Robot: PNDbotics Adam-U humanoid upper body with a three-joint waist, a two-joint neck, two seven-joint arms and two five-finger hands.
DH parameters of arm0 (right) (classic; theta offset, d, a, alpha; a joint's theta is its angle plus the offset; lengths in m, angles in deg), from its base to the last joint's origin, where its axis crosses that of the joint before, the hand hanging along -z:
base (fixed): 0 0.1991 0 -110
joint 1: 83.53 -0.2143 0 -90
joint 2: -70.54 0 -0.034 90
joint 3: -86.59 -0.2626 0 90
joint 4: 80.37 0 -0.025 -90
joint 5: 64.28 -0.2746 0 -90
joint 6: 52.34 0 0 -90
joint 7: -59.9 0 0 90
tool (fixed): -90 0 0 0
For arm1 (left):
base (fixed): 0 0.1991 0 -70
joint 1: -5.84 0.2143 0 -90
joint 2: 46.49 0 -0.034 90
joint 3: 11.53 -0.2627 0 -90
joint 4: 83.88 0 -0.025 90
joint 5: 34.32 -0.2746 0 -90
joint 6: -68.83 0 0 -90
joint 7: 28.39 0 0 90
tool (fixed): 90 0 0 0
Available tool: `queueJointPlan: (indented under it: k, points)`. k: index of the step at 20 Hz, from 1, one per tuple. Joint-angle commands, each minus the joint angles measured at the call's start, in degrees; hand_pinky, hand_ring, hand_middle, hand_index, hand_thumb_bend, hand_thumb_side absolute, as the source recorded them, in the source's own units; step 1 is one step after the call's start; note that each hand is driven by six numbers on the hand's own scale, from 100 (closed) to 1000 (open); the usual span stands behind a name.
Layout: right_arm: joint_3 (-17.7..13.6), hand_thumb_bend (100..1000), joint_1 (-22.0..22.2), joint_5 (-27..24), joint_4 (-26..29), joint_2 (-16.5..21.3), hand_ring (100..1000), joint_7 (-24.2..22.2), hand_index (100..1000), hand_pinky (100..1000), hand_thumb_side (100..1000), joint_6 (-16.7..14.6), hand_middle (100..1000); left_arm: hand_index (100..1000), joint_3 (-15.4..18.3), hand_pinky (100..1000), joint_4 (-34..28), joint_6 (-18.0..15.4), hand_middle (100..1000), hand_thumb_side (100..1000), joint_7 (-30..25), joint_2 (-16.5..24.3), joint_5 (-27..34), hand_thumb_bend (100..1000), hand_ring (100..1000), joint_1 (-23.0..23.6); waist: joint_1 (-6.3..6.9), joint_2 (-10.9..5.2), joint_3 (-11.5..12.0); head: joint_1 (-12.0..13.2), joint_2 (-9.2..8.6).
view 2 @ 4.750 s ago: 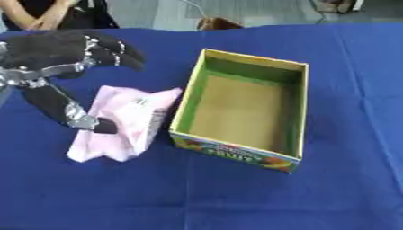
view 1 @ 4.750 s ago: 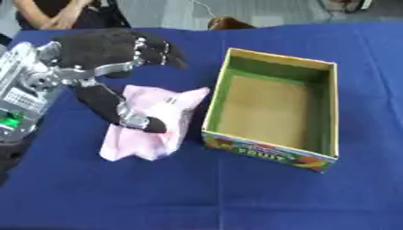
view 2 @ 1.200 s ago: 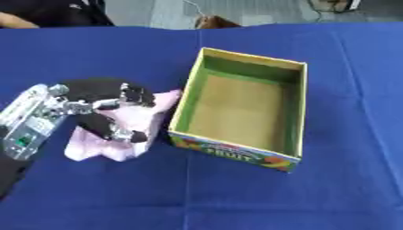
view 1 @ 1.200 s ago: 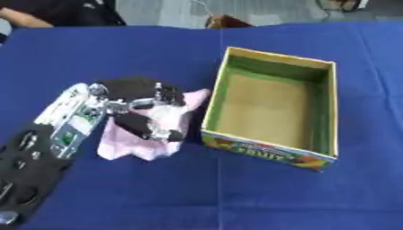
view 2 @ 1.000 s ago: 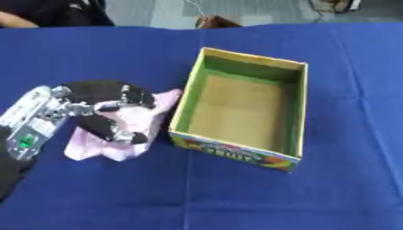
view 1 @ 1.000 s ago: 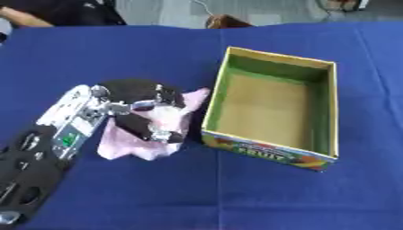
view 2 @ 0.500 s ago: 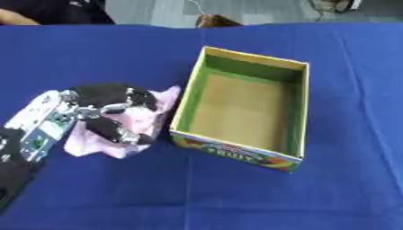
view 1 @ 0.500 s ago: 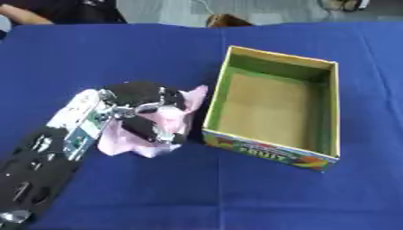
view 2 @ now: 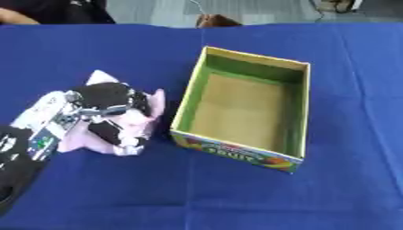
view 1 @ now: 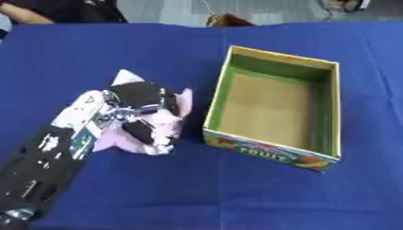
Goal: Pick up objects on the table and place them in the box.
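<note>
Curling over the pink soft pack [view 1: 175, 120] on the blue tabletop [view 1: 110, 54], the left hand [view 1: 140, 98] has its fingers [view 1: 150, 133] clamped on it, just beside the empty box [view 1: 327, 113]; bunched wrapping could slip free mid-lift.

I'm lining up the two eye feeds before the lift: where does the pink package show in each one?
Left eye view: the pink package lies left of centre, under the curled fingers of the left hand, just left of the box.
Right eye view: the same package sits further left, again beside the box's left wall.
Shared landmark: the FRUIT lettering on the box's near wall.
</note>
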Motion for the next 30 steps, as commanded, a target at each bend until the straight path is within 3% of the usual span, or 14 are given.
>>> queueJointPlan:
  k: [1,2,3,4,5,6,7,9,12,16,17,30]
  points:
    - [-0.5,100,-0.7,0.0,1.4,0.9,707,0.0,930,743,752,0.0,792,485,0.4,278,0.3,0.9,397,194,1.2,0.9,-1.0,147,203,-0.2,-0.23,-0.58,0.1,0.4,-0.07]
    - [-0.5,100,-0.7,0.0,1.4,0.9,707,0.0,930,743,752,0.0,792,466,0.4,236,0.3,1.2,373,193,2.0,0.8,-0.9,139,171,-0.1,-0.24,-0.58,0.1,0.4,-0.07]
    - [-0.5,100,-0.7,0.0,1.4,0.9,707,0.0,930,743,753,0.0,792,369,0.4,100,0.3,1.5,276,190,2.9,0.8,-0.7,155,100,-0.2,-0.25,-0.58,0.1,0.4,-0.07]
    - [-0.5,100,-0.7,0.0,1.4,0.9,707,0.0,930,743,753,0.0,792,384,0.4,101,0.3,1.6,290,191,4.0,0.8,-0.5,153,100,-0.2,-0.26,-0.59,0.1,0.4,-0.07]
    - [-0.5,100,-0.7,0.0,1.4,0.9,707,0.0,930,743,753,0.0,792,258,0.4,100,0.3,1.7,160,190,5.1,0.8,-0.2,210,100,-0.2,-0.28,-0.59,0.1,0.5,-0.07]
    - [-0.5,100,-0.7,0.0,1.4,0.9,707,0.0,930,743,753,0.0,792,235,0.4,100,0.3,1.7,134,189,6.2,0.8,0.2,214,100,-0.2,-0.3,-0.58,0.1,0.5,-0.07]
    - [-0.5,100,-0.7,0.0,1.4,0.9,707,0.0,930,743,753,0.0,792,155,0.4,100,0.2,1.6,100,229,7.6,0.8,0.6,259,100,-0.2,-0.32,-0.57,0.2,0.5,-0.07]
    - [-0.5,100,-0.6,0.0,1.4,0.9,707,0.0,930,743,753,0.0,792,100,0.5,100,0.1,1.3,100,219,10.6,0.8,1.2,265,100,-0.2,-0.35,-0.56,0.2,0.5,-0.07]
    - [-0.5,100,-0.7,0.0,1.4,0.8,707,0.1,930,743,754,0.0,792,100,0.8,100,0.2,1.0,100,217,17.2,0.7,2.4,267,100,-0.1,-0.38,-0.56,0.2,0.5,-0.07]
    - [-0.5,100,-0.6,0.0,1.4,0.8,707,0.1,930,743,755,0.1,792,100,0.8,100,1.5,0.4,100,239,23.1,0.5,4.9,104,100,0.1,-0.42,-0.55,0.2,0.5,-0.07]
    - [-0.5,100,-0.6,0.0,1.4,0.8,707,0.1,930,743,755,0.1,792,100,0.9,100,1.8,0.4,100,236,23.8,0.5,5.6,100,100,0.2,-0.42,-0.55,0.2,0.5,-0.07]
    - [-0.6,100,-0.7,-0.1,1.5,0.9,707,0.2,930,742,757,0.1,792,100,1.3,100,1.7,1.7,100,208,23.5,0.9,8.0,100,100,-0.1,-0.39,-0.63,0.3,0.5,-0.07]
